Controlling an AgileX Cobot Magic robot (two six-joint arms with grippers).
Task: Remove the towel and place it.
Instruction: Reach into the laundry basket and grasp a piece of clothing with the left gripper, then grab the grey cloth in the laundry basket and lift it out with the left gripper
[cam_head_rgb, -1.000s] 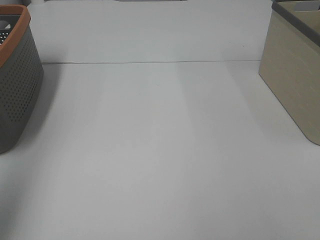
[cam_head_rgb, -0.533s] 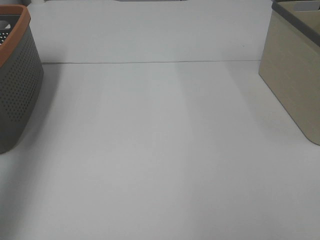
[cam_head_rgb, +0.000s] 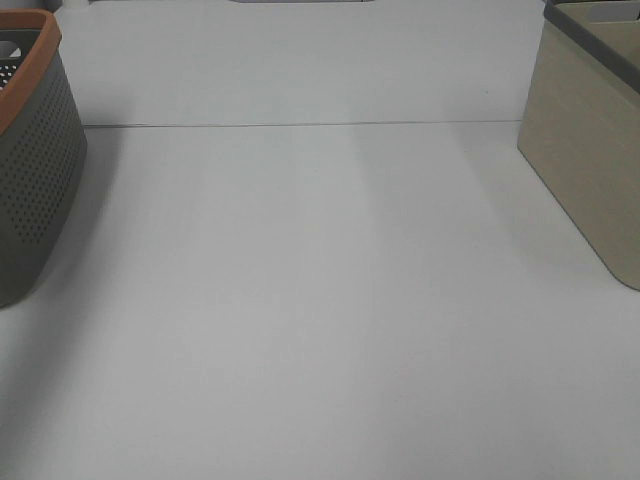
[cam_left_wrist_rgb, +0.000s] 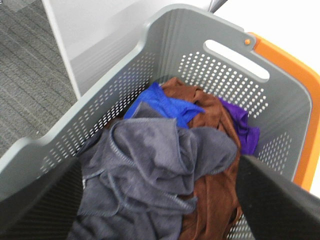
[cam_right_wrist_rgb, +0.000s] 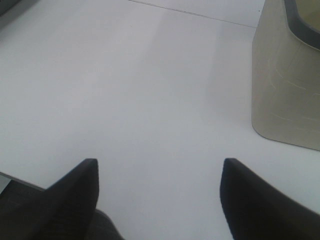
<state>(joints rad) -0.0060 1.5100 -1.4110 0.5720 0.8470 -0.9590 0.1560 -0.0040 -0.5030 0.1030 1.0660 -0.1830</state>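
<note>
In the left wrist view the towel (cam_left_wrist_rgb: 150, 170), a dark charcoal cloth, lies crumpled on top of the pile inside the grey perforated basket with the orange rim (cam_left_wrist_rgb: 225, 65). My left gripper (cam_left_wrist_rgb: 160, 165) hovers open above the towel, one dark finger on each side, not touching it. My right gripper (cam_right_wrist_rgb: 159, 167) is open and empty above the bare white table (cam_right_wrist_rgb: 125, 90). Neither gripper shows in the exterior view, where only the basket's side (cam_head_rgb: 35, 170) is seen and the towel is hidden.
Blue (cam_left_wrist_rgb: 165, 102), brown (cam_left_wrist_rgb: 210, 185) and purple (cam_left_wrist_rgb: 242, 127) cloths lie under and beside the towel. A beige bin (cam_head_rgb: 585, 150) stands at the table's right, also in the right wrist view (cam_right_wrist_rgb: 285, 80). Grey carpet floor (cam_left_wrist_rgb: 30, 75) lies beyond the basket.
</note>
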